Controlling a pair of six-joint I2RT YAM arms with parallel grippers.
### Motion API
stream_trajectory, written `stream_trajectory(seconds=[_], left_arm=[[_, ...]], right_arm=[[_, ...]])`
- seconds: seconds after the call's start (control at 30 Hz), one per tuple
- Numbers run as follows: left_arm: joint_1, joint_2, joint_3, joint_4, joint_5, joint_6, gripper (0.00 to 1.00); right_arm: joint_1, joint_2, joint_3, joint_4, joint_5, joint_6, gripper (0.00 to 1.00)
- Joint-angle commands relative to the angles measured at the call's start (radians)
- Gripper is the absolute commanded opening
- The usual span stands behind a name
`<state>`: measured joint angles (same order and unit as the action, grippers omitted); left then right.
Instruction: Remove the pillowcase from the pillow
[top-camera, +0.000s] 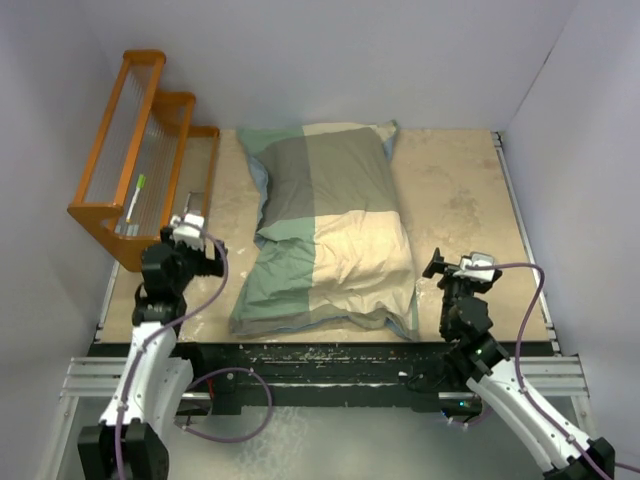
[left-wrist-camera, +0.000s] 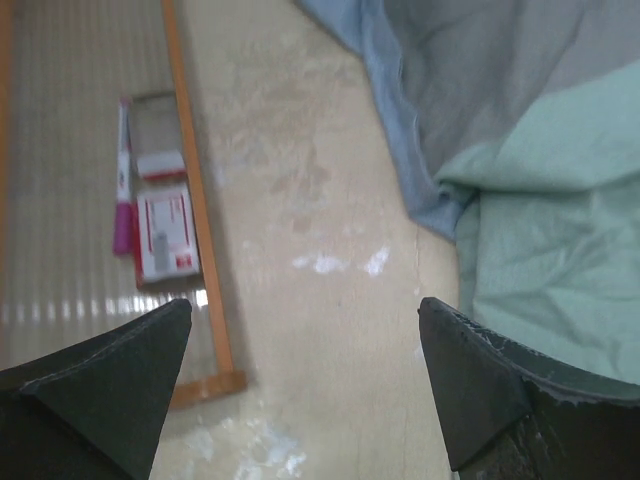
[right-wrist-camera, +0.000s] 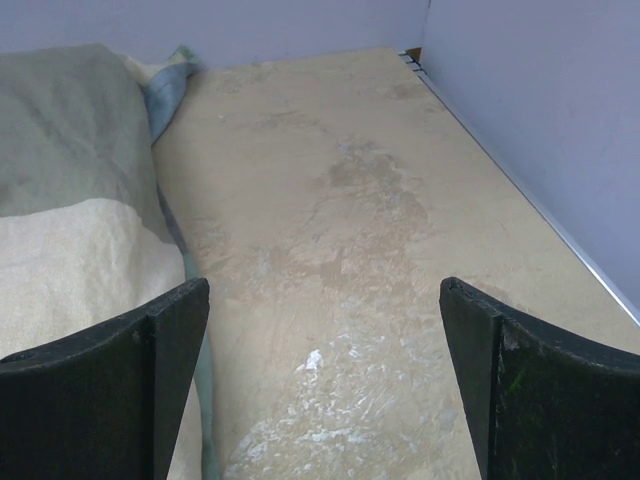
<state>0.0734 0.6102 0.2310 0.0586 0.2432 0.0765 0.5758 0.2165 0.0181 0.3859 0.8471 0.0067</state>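
Flanking the pillowcase (top-camera: 325, 235), left gripper (left-wrist-camera: 305, 312) and right gripper (right-wrist-camera: 323, 290) hang clear — both jaws spread wide.

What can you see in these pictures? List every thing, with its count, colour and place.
Pillowcase: one; green, grey-green and cream blocks, blue-grey edge; mid-table, pillow hidden inside.
Rack: one; orange; left edge of the table.
Box: one; red and white; in the rack.
Marker: one; white and pink; beside the box. A green-white pen shows from above, a different one.
Table: one; beige, scuffed white.
Left gripper: one; black; open, over the table between rack and pillowcase.
Right gripper: one; black; open, over the table right of the pillowcase.
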Motion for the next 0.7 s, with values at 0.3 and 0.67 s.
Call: stream_trajectory(seconds=[0.3,0.67], left_arm=[[-0.006,0.459,0.789,-0.689,0.465,0.25,0.99],[-0.084,0.621,0.912,-1.01,0.525,0.426,0.99]], right_arm=[[0.004,0.211,0.512,-0.185,0.057,0.132,1.0],[0.004,0.435,0.761,-0.488,-0.337,0.479,1.0]])
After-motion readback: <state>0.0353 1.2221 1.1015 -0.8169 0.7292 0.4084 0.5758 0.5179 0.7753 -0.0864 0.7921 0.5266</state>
